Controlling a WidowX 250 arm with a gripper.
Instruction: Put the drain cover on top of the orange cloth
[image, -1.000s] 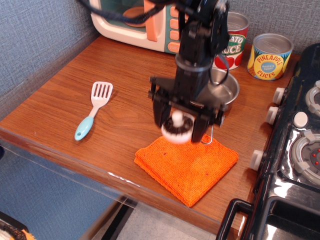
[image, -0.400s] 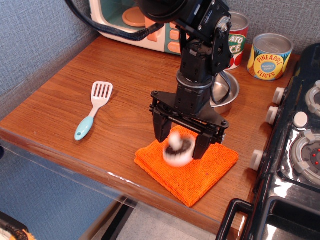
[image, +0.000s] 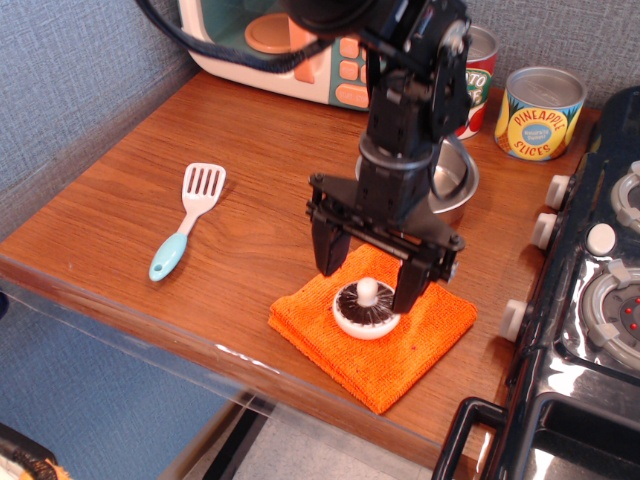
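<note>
Drain cover (image: 365, 310) sits knob-up on the orange cloth (image: 400, 350), near its middle. Claw (image: 369, 284) directly above it, fingers spread apart either side, apparently clear of the disc. Exit path is straight up.

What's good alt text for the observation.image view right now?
A small round drain cover sits upright on an orange cloth at the front of a wooden counter, with a black robot gripper open just above it. A spatula lies to the left; a steel pan and cans stand behind.
</note>
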